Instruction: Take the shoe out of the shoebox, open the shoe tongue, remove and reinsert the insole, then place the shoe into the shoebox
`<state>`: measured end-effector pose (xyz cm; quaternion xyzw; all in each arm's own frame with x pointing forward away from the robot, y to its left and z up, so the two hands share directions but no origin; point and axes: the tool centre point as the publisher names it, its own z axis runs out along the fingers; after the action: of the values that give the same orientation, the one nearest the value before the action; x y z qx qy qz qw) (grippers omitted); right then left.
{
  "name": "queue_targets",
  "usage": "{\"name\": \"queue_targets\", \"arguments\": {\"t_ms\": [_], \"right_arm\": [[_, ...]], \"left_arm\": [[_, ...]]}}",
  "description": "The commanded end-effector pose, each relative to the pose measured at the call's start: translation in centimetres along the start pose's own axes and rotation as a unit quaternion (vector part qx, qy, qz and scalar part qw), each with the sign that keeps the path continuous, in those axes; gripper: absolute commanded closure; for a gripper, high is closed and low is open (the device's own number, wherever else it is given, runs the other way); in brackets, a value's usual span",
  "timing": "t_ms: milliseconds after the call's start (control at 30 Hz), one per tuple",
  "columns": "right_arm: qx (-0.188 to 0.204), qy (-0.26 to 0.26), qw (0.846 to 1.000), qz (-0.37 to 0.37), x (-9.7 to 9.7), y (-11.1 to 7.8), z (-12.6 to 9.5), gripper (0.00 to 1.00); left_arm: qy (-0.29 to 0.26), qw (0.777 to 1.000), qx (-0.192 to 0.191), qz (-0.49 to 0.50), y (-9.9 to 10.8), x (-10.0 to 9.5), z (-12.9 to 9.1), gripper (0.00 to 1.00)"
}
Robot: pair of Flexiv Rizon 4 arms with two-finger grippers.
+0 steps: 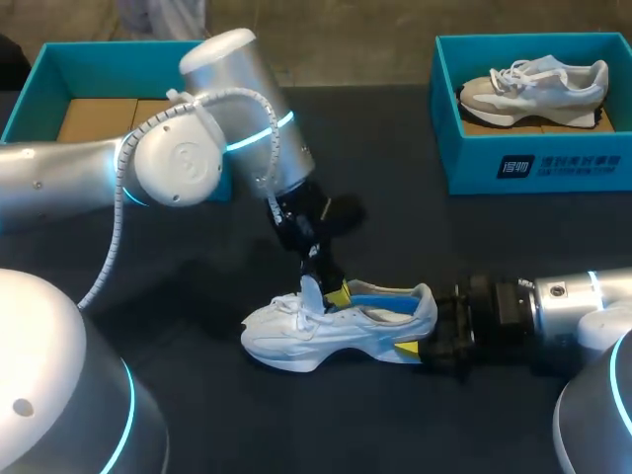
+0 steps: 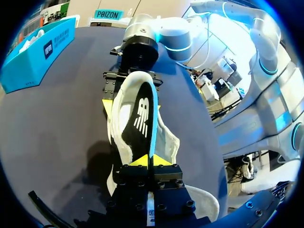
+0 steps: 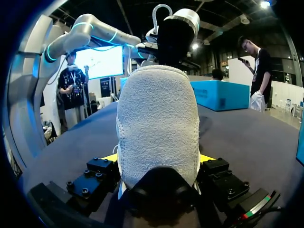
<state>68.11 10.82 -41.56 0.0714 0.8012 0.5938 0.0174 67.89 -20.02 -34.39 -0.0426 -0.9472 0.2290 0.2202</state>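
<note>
shoe (image 1: 336,331) | heel clamped between right fingers (image 1: 407,348) | left fingers (image 2: 139,162) pinched shut on insole (image 2: 137,118) edge over the opening

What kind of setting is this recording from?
Likely a robot workbench for shoe handling: a dark table, a teal shoebox holding another shoe, and a white sneaker held by the left gripper and right gripper.

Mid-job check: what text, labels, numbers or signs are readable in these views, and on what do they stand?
Shoebox front wall: white print, too blurred to read in the head view and too small in the left wrist view.
Insole in the shoe: white logo mark, no legible words.
No numbers are readable.
</note>
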Motion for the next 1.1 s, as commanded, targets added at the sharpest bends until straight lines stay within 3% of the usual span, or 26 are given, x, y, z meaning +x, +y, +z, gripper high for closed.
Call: {"name": "queue_targets", "arguments": {"t_ms": [33, 267, 333, 400, 500, 800, 1100], "right_arm": [[0.002, -0.001, 1.000, 0.000, 0.1, 0.0, 0.1, 1.00], [0.002, -0.001, 1.000, 0.000, 0.1, 0.0, 0.1, 1.00], [0.002, -0.001, 1.000, 0.000, 0.1, 0.0, 0.1, 1.00], [0.002, -0.001, 1.000, 0.000, 0.1, 0.0, 0.1, 1.00], [0.002, -0.001, 1.000, 0.000, 0.1, 0.0, 0.1, 1.00], [0.002, -0.001, 1.000, 0.000, 0.1, 0.0, 0.1, 1.00], [0.002, -0.001, 1.000, 0.000, 0.1, 0.0, 0.1, 1.00]], "left_arm": [[0.007, 1.000, 0.013, 0.001, 0.4, -0.1, 0.0, 1.00], [-0.008, 1.000, -0.005, -0.013, 0.0, -0.3, 0.5, 1.00], [-0.013, 1.000, -0.008, -0.010, -0.3, -0.2, 0.5, 0.76], [-0.022, 1.000, -0.010, -0.008, -0.6, 0.0, 0.3, 0.63], [-0.034, 0.999, -0.013, -0.001, -1.2, 0.4, 0.1, 0.57], [-0.100, 0.995, -0.026, 0.011, -2.9, 1.9, -0.8, 0.58], [-0.180, 0.983, -0.033, -0.003, -3.9, 2.2, -1.8, 0.59]]}}
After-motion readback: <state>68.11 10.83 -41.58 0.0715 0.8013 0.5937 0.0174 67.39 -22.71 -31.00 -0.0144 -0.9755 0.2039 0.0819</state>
